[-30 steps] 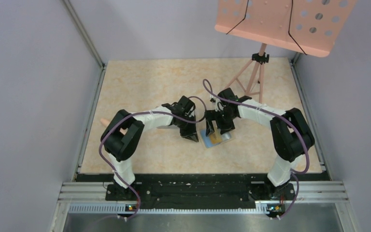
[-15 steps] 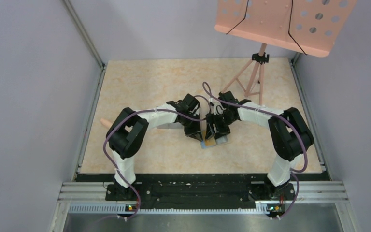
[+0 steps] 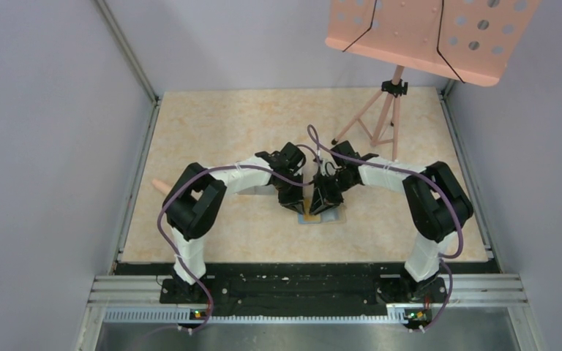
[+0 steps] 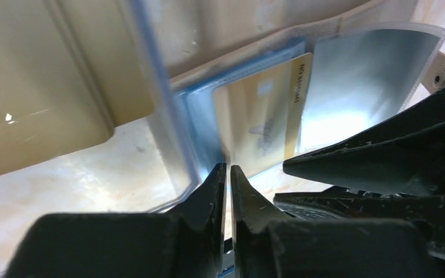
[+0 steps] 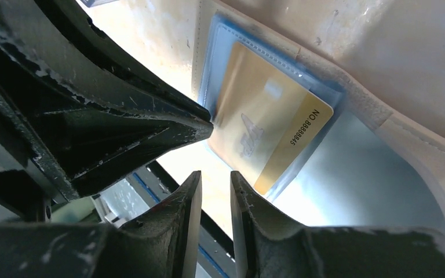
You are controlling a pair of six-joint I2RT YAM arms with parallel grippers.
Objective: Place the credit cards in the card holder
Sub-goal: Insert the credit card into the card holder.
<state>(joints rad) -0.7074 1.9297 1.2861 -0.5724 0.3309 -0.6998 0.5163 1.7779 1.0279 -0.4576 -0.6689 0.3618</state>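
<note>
Credit card [image 5: 266,127], gold, inside blue-lined tan card holder [image 5: 382,46]; left claw [image 4: 227,174] tight, right claw [image 5: 215,185] narrowly apart.

The card holder [image 3: 325,218] lies opened out flat on the table [image 3: 212,131], about midway across and nearer the front edge than the back. Its outside is tan-beige and shows as a narrow border around a light blue inside fitted with clear plastic sleeves; one glossy clear leaf curves up off the rest. One yellow-gold credit card [image 5: 266,121] lies flat against the blue inside, close to the fold, with a faint pale motif at its centre and a brighter yellow band at one end bearing a printed number. Whether it sits fully inside a sleeve cannot be told
</note>
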